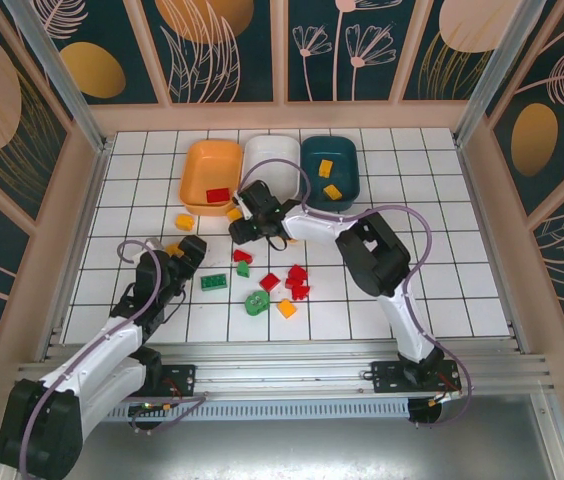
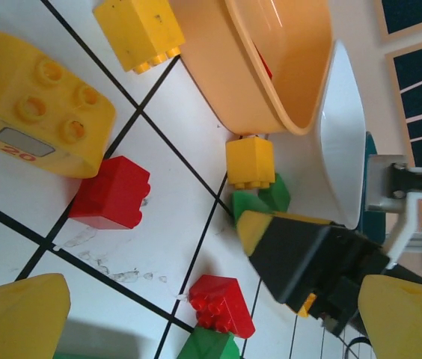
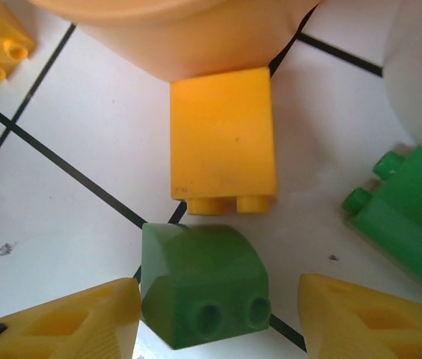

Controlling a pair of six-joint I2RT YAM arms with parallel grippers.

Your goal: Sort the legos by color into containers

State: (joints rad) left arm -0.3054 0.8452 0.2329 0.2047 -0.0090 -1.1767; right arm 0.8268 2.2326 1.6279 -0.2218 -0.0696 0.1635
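Right wrist view: jaws spread around a green lego (image 3: 203, 288) — bevelled, two round holes — just beside a yellow lego (image 3: 222, 134).

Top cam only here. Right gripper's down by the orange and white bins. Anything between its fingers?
Observer: Yes, a green brick sits between the open fingers of the right gripper, not clamped.
Operator: What's beyond it?
Observer: A yellow brick, studs towards the green one, back against the orange bin.
Operator: And the left gripper?
Observer: Open, empty; ahead lies a curved yellow brick printed 120.
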